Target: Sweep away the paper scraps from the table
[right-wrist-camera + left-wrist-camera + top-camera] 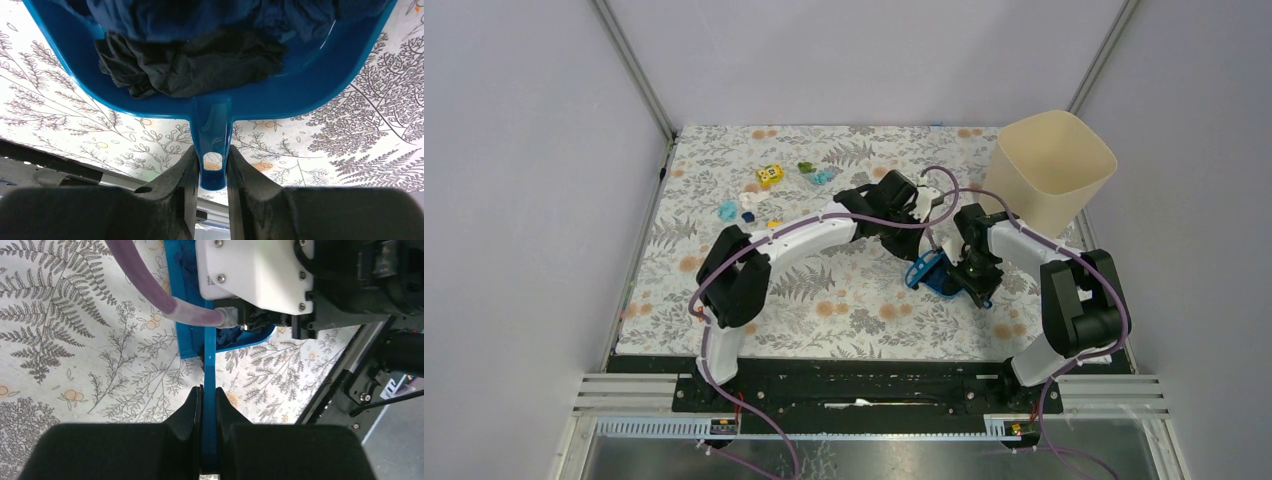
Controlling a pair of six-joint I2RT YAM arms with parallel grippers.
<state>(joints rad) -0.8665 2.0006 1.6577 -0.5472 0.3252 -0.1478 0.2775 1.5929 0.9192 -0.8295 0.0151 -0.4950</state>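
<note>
My right gripper (212, 153) is shut on the handle of a blue dustpan (320, 75), holding it over the table (854, 300). Black and navy paper scraps (190, 60) lie in the pan. My left gripper (209, 390) is shut on a thin blue sweeping tool (210, 360) whose far end reaches the dustpan (186, 315). In the top view the two grippers, left (916, 235) and right (964, 268), meet at the dustpan (932, 276), right of centre. Light blue, white and green scraps (727, 210) (822, 177) lie at the far left of the cloth.
A tall beige bin (1054, 165) stands at the far right corner, just behind the right arm. A yellow cube with markings (770, 176) sits among the far scraps. The right arm's white wrist (255, 270) hangs over the dustpan. The table's near edge rail (345, 375) is close.
</note>
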